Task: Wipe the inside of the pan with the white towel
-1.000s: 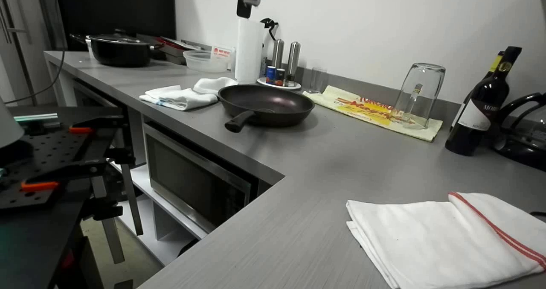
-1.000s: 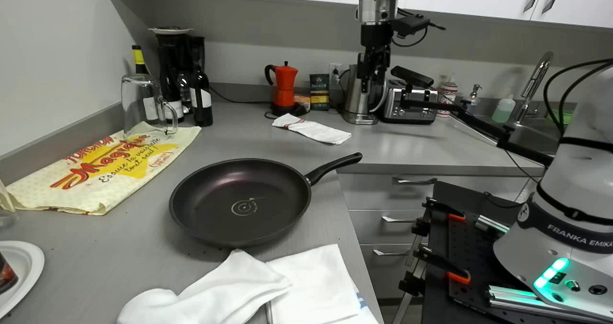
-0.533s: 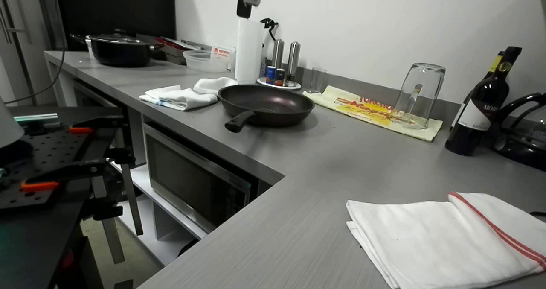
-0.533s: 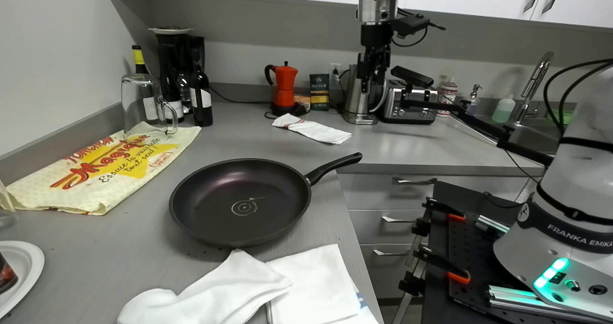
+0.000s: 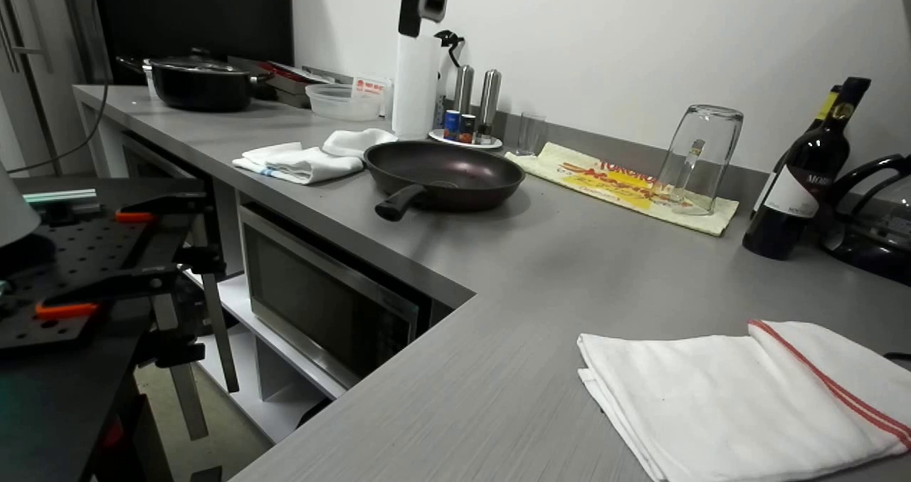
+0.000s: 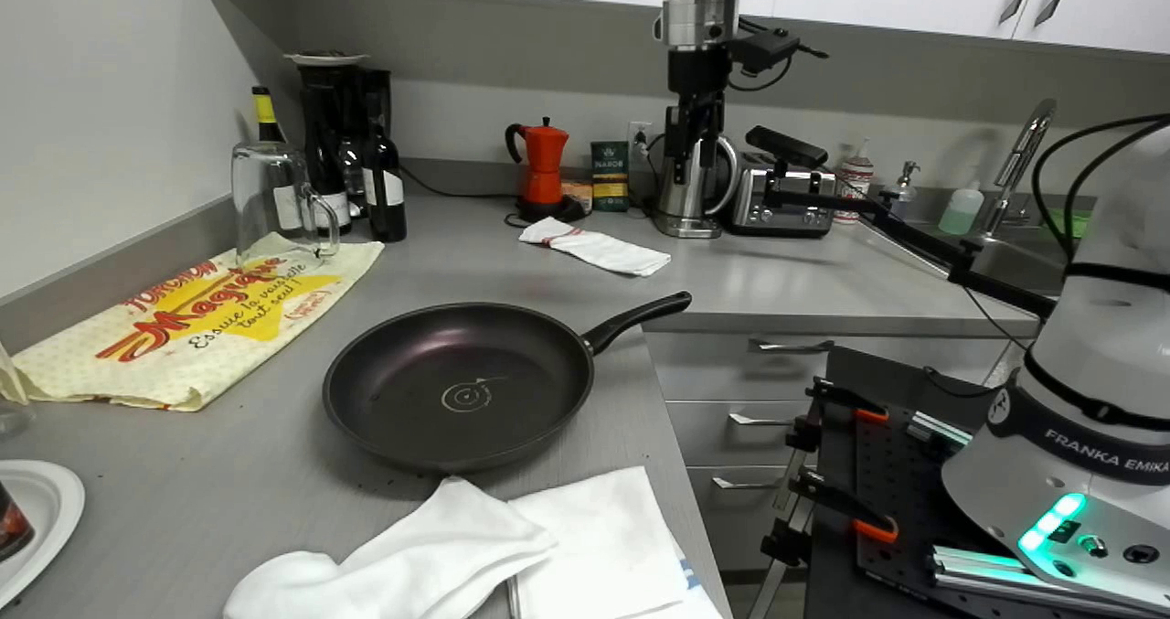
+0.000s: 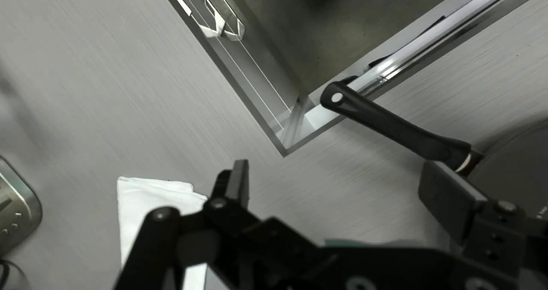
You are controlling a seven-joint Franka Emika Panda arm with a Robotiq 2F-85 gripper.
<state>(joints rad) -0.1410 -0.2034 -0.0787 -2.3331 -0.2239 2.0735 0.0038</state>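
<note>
We see fine streaks across the grey counter, where a round, dark pan with a pale ring printed inside sits near a crumpled white towel and a folded, blue-striped towel. Above the counter, the gripper stands wide, holding nothing.

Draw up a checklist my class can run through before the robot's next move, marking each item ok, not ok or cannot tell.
1. Jaws of the gripper apart, nothing gripped between them: ok.
2. The pan upright, inside facing up: ok.
3. Towel choice settled: cannot tell; a red-striped white towel and a blue-striped white towel both show.
4. Towel in the grip: not ok; both lie on the counter.
5. Jaws down at a towel: not ok; the gripper hangs above the counter.
6. Pan steady enough for wiping: cannot tell; nothing is seen holding its handle.
</note>
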